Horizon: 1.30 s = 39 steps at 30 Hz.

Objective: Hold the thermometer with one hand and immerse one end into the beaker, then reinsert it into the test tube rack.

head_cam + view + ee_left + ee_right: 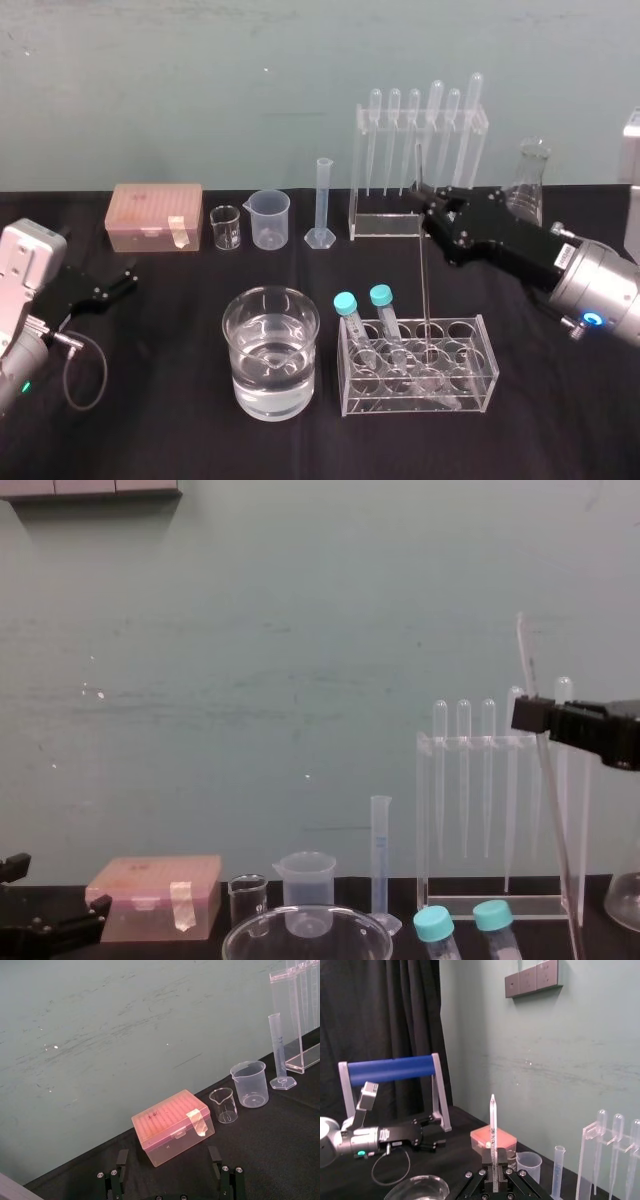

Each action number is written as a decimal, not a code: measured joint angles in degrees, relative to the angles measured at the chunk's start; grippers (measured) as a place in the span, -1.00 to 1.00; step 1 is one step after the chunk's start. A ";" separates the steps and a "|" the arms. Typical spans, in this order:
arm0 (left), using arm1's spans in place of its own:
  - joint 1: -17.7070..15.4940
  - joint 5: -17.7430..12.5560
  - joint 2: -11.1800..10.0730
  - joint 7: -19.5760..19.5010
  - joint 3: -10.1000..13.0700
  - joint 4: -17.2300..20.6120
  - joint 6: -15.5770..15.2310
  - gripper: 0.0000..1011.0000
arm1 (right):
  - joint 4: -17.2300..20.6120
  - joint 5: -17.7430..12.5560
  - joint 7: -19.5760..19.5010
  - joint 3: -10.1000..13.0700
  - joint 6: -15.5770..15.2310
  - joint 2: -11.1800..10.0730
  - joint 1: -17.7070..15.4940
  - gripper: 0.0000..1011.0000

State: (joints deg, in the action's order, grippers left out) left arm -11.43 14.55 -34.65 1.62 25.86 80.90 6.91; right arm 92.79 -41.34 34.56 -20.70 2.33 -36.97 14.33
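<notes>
The thermometer (pixel 424 280) is a long thin glass rod standing almost upright. My right gripper (pixel 424 205) is shut on it high up, and its top pokes above the fingers (pixel 493 1125). Its lower end reaches down into a hole of the test tube rack (pixel 480 385), a low clear rack that also holds two blue-capped tubes (pixel 350 310). In the chest view the thermometer (pixel 553 800) slants down from the right gripper (pixel 530 715). The beaker (pixel 270 350), wide and part full of water, stands left of the rack. My left gripper (pixel 128 278) rests open at the far left, and nothing lies between its fingers (pixel 120 1160).
Along the back stand a pink tip box (pixel 155 215), a tiny glass beaker (pixel 225 228), a plastic spouted beaker (pixel 270 218), a graduated cylinder (pixel 322 205), a tall clear stand with several pipettes (pixel 420 170) and a conical flask (pixel 530 185). A cable (pixel 85 370) loops by the left arm.
</notes>
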 joint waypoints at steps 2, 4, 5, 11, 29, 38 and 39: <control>-0.01 0.00 0.00 0.00 0.00 0.00 0.00 0.99 | -0.10 0.48 0.19 -0.22 -0.07 -0.03 0.00 -0.89; 0.00 0.00 0.00 0.00 0.00 0.00 0.00 0.99 | -0.14 0.76 0.25 -0.29 -0.03 -0.04 0.01 -0.89; 0.00 0.00 0.00 0.00 0.00 0.00 0.00 0.99 | -0.21 0.97 0.27 -0.34 0.04 -0.03 0.02 -0.89; 0.00 0.00 0.00 0.00 0.00 0.00 0.00 0.99 | -0.30 1.70 0.27 -0.35 0.36 0.09 0.05 -0.89; 0.00 0.00 0.00 0.00 0.00 0.00 0.00 0.99 | -0.31 1.56 0.28 -0.32 0.15 0.02 0.01 -0.40; -0.01 0.00 0.00 0.00 0.00 0.00 0.00 0.99 | -0.28 1.46 0.28 -0.32 0.15 0.00 0.03 0.17; 0.00 0.00 0.00 0.00 0.00 0.00 0.00 0.99 | -0.28 1.45 0.28 -0.32 0.15 0.00 0.03 0.21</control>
State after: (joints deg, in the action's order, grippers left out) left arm -11.43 14.55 -34.65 1.62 25.86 80.90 6.91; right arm 92.51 -39.89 34.84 -21.02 2.48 -36.97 14.36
